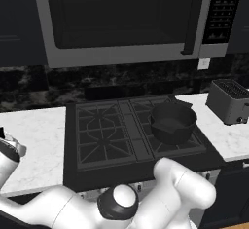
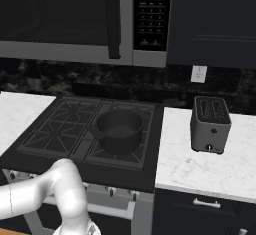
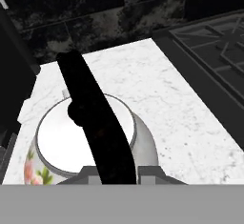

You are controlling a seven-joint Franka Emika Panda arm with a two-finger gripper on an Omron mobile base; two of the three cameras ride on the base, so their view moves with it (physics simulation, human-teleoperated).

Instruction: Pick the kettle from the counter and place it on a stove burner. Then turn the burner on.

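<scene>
The kettle (image 3: 143, 144) is a pale round pot with a flower print low on its side. It stands on the white marble counter (image 3: 162, 85), left of the stove. Its black arched handle (image 3: 93, 108) runs up between my fingertips. My gripper (image 3: 118, 171) is right above it, with the two tips pressed against either side of the handle, shut on it. From the left base camera my hand (image 1: 8, 147) shows at the far left edge over the counter (image 1: 41, 135). The nearest free stove burner (image 1: 99, 150) is the front left grate, also seen as a stove burner (image 3: 214, 32) to the right.
A wide black pot (image 1: 171, 123) sits on the right side of the cooktop, also seen as a pot (image 2: 119, 129). A toaster (image 2: 210, 124) stands on the right counter. A microwave (image 1: 121, 18) hangs above the stove. Knobs (image 2: 110, 191) line the stove front.
</scene>
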